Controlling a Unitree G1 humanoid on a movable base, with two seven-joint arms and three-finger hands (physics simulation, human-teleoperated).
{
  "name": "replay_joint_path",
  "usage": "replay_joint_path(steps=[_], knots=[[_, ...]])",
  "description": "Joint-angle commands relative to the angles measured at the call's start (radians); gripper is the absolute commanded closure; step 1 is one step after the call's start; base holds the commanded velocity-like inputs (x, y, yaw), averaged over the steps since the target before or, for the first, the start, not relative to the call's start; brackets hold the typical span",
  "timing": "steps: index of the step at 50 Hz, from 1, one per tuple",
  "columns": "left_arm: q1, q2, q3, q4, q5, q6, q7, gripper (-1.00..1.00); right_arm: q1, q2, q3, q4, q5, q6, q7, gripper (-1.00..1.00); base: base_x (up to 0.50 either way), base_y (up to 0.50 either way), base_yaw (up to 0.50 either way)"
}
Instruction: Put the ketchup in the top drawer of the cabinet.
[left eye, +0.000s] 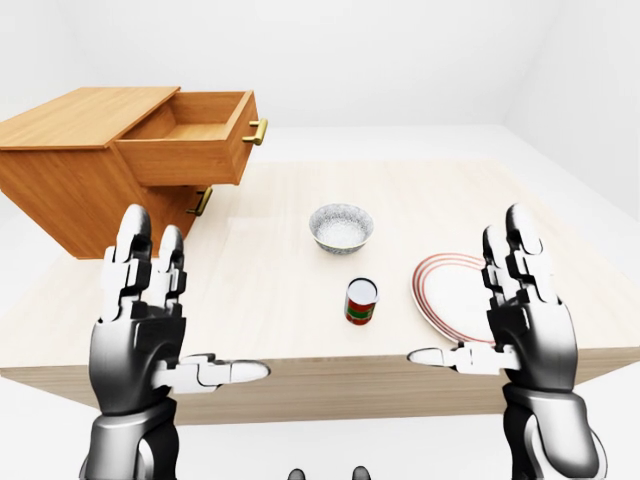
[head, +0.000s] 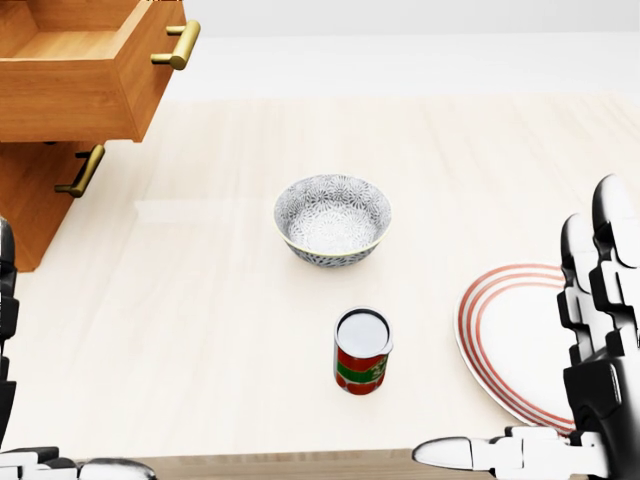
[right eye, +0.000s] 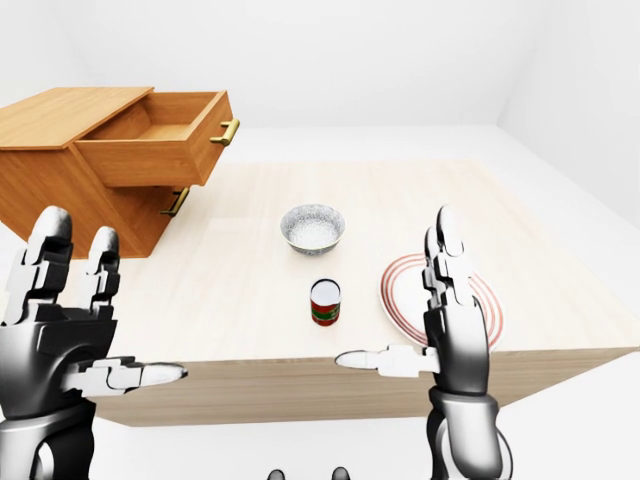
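Basically nothing done: ketchup (head: 362, 350), a short red-green can with a pale lid, stood at lower centre on the table (head: 220, 300), below the patterned bowl (head: 332, 218). Top drawer (left eye: 195, 140) at upper left was already open, plain wood, brass handle. Left hand (left eye: 140, 320) and right hand (left eye: 520, 320) were both spread open, empty, well apart from it. Grasp and transfer remained.

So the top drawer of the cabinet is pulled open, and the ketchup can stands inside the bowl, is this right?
Not quite. The top drawer is open, but the ketchup can stands on the table, apart from the bowl and below it in the head view. The bowl looks empty.
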Motion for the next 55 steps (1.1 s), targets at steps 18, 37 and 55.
replay_joint_path(steps=[18, 37, 55], knots=[[0.007, -0.018, 0.036, -0.072, -0.023, 0.000, -0.022, -1.00, 0.047, 0.021, -0.014, -0.096, 0.056, 0.000, 0.048, -1.00, 0.49, 0.00, 0.00], [0.008, -0.022, 0.058, -0.101, -0.039, 0.000, -0.027, -1.00, 0.038, 0.018, -0.010, -0.095, 0.054, 0.000, 0.042, -1.00, 0.50, 0.00, 0.00], [0.006, -0.023, 0.056, -0.094, -0.035, 0.000, -0.030, -1.00, 0.049, 0.019, -0.009, -0.103, 0.014, 0.000, 0.051, -1.00, 0.02, 0.21, 0.00]])
